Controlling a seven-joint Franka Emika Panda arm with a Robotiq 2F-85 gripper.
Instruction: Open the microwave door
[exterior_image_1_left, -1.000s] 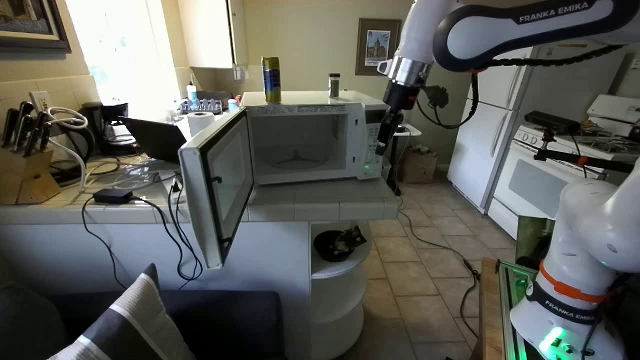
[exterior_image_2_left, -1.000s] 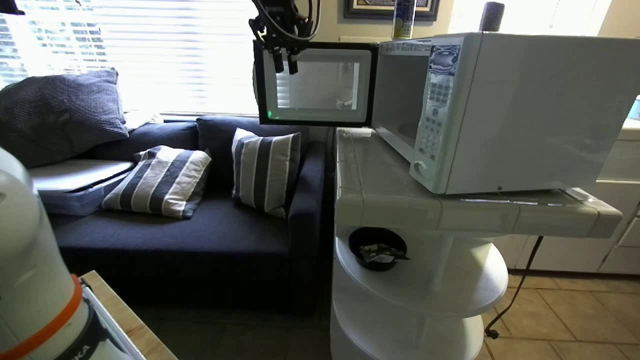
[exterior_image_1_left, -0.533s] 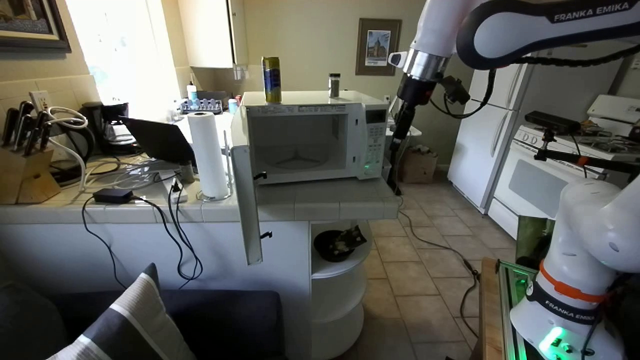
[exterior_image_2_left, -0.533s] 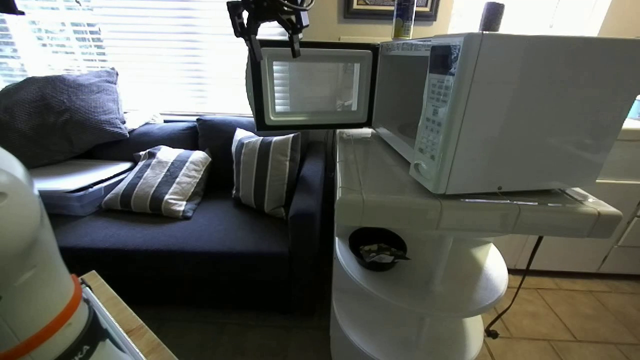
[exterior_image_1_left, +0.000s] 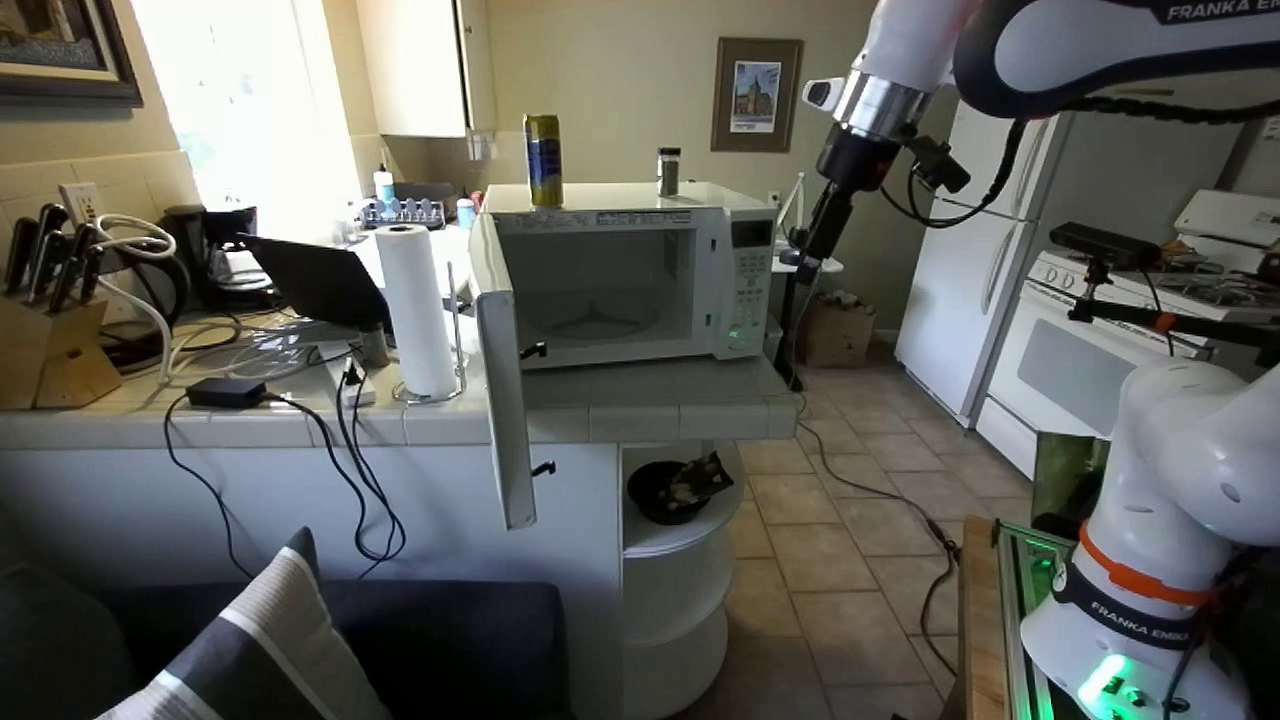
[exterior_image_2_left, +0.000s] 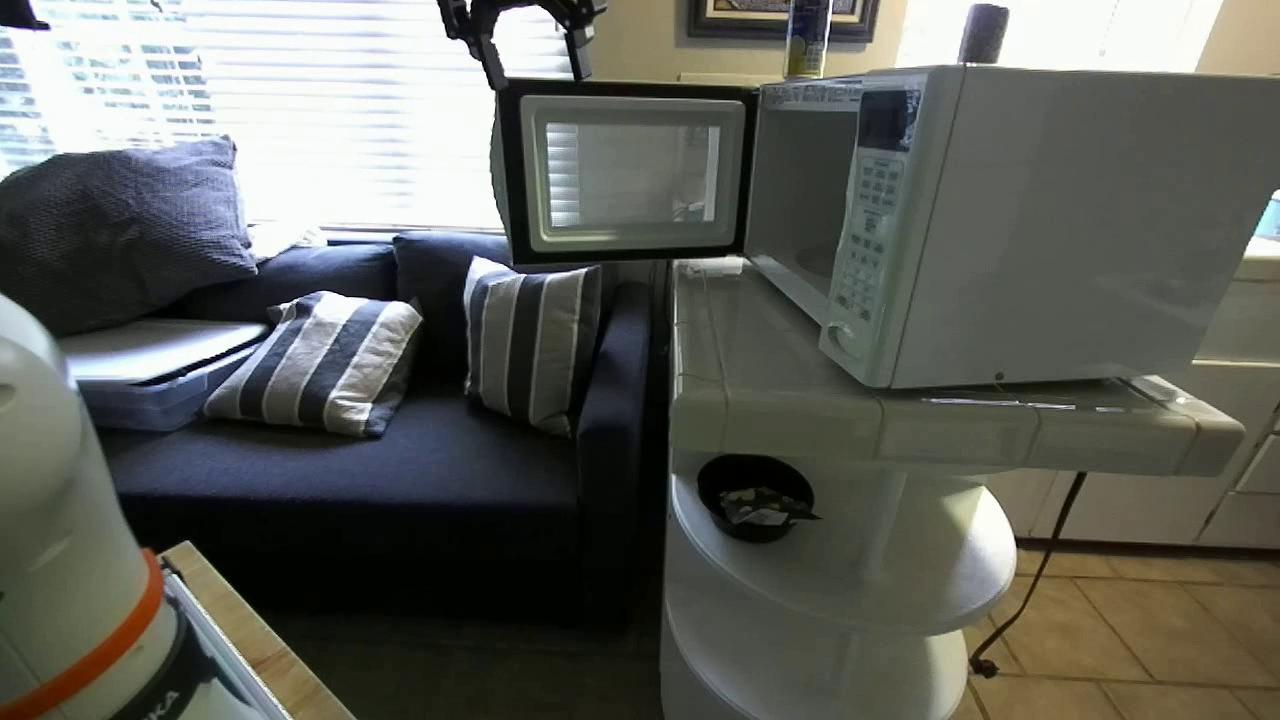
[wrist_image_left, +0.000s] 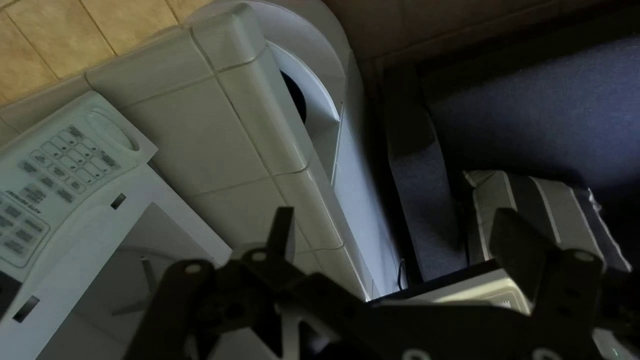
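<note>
In an exterior view the gripper (exterior_image_2_left: 539, 78), fingers spread, is cut off above — microwave door (exterior_image_2_left: 632, 173) swung out, microwave (exterior_image_2_left: 1050, 230) right, sofa (exterior_image_2_left: 430, 505) left.

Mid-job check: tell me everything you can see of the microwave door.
The microwave door stands upright and wide open, joined to the microwave on the side away from the control panel, its free edge jutting past the counter. It looks like plastic, white outside, with a black border on the inner face, then a pale frame around a window. Two black hooks jut inward near the free edge. The gripper, jaws open, is clear of it.
</note>
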